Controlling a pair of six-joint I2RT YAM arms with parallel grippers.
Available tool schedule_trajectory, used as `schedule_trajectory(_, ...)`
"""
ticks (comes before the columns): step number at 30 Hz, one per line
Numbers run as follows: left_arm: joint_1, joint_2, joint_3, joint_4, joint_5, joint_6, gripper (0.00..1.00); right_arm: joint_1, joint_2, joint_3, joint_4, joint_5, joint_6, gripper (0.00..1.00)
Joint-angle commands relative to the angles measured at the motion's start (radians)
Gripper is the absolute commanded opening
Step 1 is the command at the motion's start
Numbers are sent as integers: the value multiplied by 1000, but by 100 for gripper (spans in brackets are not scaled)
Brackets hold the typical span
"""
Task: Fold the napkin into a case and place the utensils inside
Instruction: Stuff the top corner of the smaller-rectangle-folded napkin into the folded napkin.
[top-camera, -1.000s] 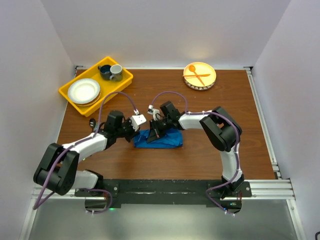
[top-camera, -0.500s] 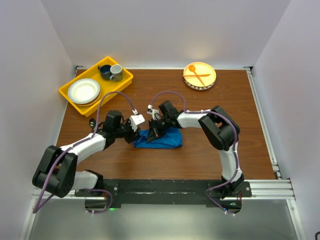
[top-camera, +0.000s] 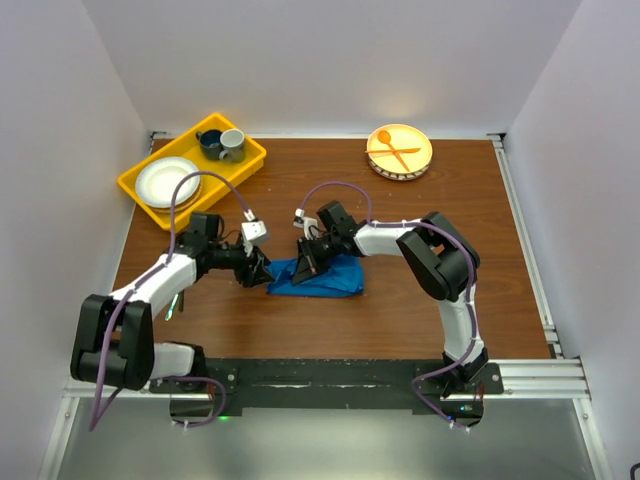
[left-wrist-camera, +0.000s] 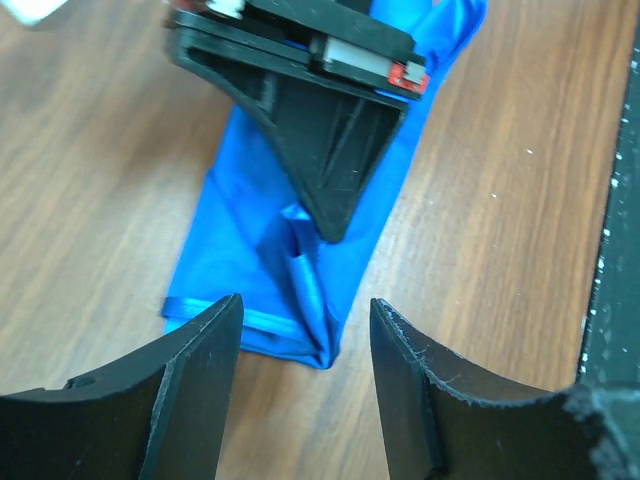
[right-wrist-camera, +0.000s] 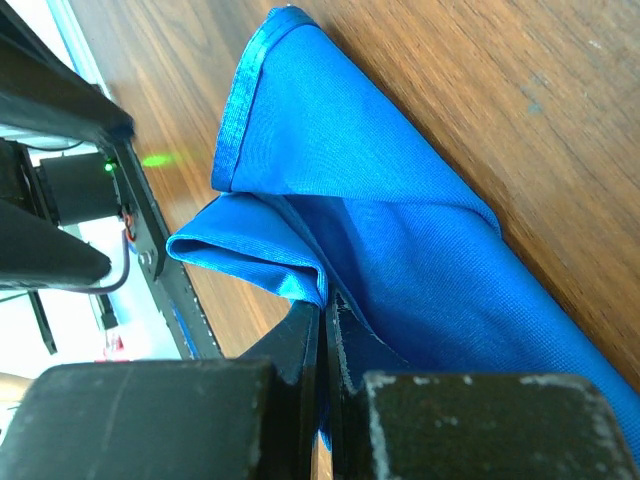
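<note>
In the right wrist view the right gripper (right-wrist-camera: 328, 300) is seen pinched shut on a raised fold of the napkin (right-wrist-camera: 400, 190); from above that grip is hidden, and only the fingers lowered onto the cloth's left end are made out; the left gripper (left-wrist-camera: 305, 310) is held with jaws spread wide and nothing between them, just short of the napkin's end; the cloth is laid as a folded strip mid-table (top-camera: 300, 320); the yellow plate (top-camera: 425, 150) is shown by the top view alone.
</note>
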Motion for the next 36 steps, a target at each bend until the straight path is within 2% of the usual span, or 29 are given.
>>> schedule_trajectory(1, -22, 59, 44, -30, 42, 64, 59, 1, -19, -8, 32, 15, -13, 0)
schedule_trajectory(6, -64, 105, 60, -28, -7, 68, 58, 1, -24, -9, 32, 8, -19, 0)
schedule_trajectory(9, -84, 116, 60, -10, -21, 62, 52, 1, -24, -9, 32, 5, -19, 0)
schedule_trajectory(13, -102, 137, 66, -3, -57, 64, 34, 1, -22, -8, 32, -4, -17, 0)
schedule_trajectory(15, -104, 152, 70, -13, -66, 67, 29, 1, -22, -11, 55, -7, -16, 0)
schedule_trajectory(19, -104, 183, 89, -17, -95, 47, 10, -1, -27, -16, 77, -22, -10, 0)
schedule_trajectory(24, -104, 211, 115, -33, -115, 31, 0, 1, -31, -8, 80, -27, -10, 1)
schedule_trajectory(27, -104, 220, 122, -43, -94, 28, 0, 1, -36, 1, 78, -38, -10, 22)
schedule_trajectory(30, -98, 212, 121, -46, -58, 36, 0, 2, -57, 3, 109, -33, -5, 35)
schedule_trajectory(32, -95, 206, 121, -54, -40, 42, 0, 2, -64, 10, 109, -33, -11, 39)
schedule_trajectory(36, -90, 206, 122, -56, -31, 33, 0, 8, -65, 14, 124, -36, -17, 41)
